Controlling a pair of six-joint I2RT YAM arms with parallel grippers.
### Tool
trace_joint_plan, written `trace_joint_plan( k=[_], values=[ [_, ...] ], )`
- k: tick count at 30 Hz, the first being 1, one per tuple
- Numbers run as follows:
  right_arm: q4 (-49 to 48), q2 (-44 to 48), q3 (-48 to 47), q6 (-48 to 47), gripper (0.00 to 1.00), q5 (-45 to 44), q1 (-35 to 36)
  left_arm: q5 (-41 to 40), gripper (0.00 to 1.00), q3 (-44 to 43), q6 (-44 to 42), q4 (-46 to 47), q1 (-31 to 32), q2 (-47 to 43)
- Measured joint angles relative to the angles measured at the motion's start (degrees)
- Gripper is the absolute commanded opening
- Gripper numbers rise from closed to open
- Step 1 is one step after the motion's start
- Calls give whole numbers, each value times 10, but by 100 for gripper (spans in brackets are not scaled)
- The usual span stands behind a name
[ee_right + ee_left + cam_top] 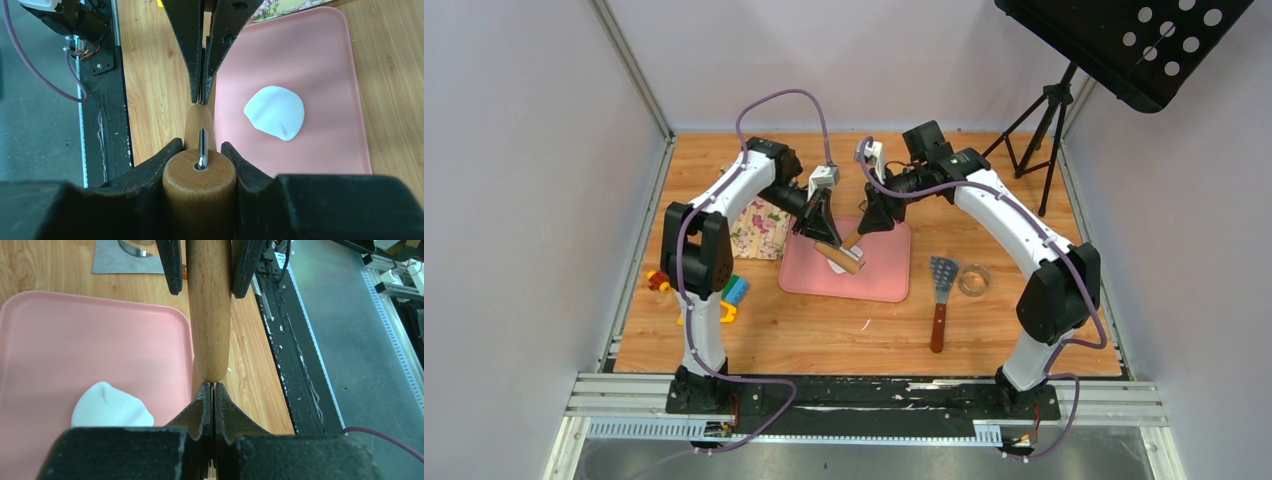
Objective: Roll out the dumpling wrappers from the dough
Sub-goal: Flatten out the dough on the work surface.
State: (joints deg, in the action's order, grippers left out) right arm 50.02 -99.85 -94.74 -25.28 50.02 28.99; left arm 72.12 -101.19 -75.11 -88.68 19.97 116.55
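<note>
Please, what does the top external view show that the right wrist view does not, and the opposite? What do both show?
Only the top view: the spatula, the clear ring beside it, the toy blocks. Only the right wrist view: the metal rod in the end of the rolling pin, and the whole flattened dough. Both: the pink tray and the right pincer closed around the rolling pin.

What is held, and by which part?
The rolling pin: right end effector clamps one barrel end; left end effector is shut at the opposite tip.
</note>
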Motion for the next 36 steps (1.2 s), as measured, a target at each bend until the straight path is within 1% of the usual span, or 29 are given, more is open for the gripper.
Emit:
trace_joint_plan(
  k=[2,3,4,5,7,8,11,13,14,15,16,17,18,19,20,22,24,26,29,33,36],
  values=[
    [0,1,0,-1,0,-10,5,-3,34,0,0,0,-1,0],
    [0,1,0,-2,0,-16,7,-4,48,0,-2,0,-2,0],
    [-1,2,1,-6,0,-25,12,5,64,0,0,0,-3,0],
    [0,3,3,-10,0,-36,18,13,75,-3,5,-4,-6,0],
    [0,3,7,-14,0,-55,25,21,95,-14,9,-5,-12,0],
    [0,5,10,-16,0,-65,29,23,99,-20,15,-6,-16,0],
    [0,15,19,-20,0,-100,38,24,100,-39,52,-3,-40,-2],
    [-3,26,27,-22,0,-127,46,13,100,-37,119,38,-70,-14],
    [-8,33,33,-23,0,-146,51,-3,100,-22,174,85,-82,-28],
    [-12,37,38,-23,0,-159,55,-28,100,5,229,145,-90,-47],
    [-18,39,42,-24,0,-177,60,-66,100,52,302,228,-99,-78],
    [-25,39,46,-24,0,-194,65,-102,100,94,354,292,-106,-106],
    [-33,39,50,-24,0,-211,72,-152,100,144,410,358,-111,-141],
    [-42,38,55,-22,0,-229,80,-199,100,175,459,402,-112,-166],
    [-49,38,59,-19,0,-247,87,-240,100,186,499,433,-110,-178],
    [-62,33,63,-10,0,-278,99,-314,100,181,560,496,-103,-179],
    [-77,23,62,6,0,-302,108,-384,100,182,597,546,-99,-173],
    [-76,9,51,18,0,-314,112,-429,100,184,611,571,-96,-166],
    [-68,-36,-2,38,0,-329,113,-494,99,201,623,608,-94,-153],
    [-61,-71,-45,41,0,-347,114,-561,96,229,624,638,-89,-136],
    [-56,-82,-50,30,0,-363,118,-594,93,247,624,656,-82,-129]
  ],
)
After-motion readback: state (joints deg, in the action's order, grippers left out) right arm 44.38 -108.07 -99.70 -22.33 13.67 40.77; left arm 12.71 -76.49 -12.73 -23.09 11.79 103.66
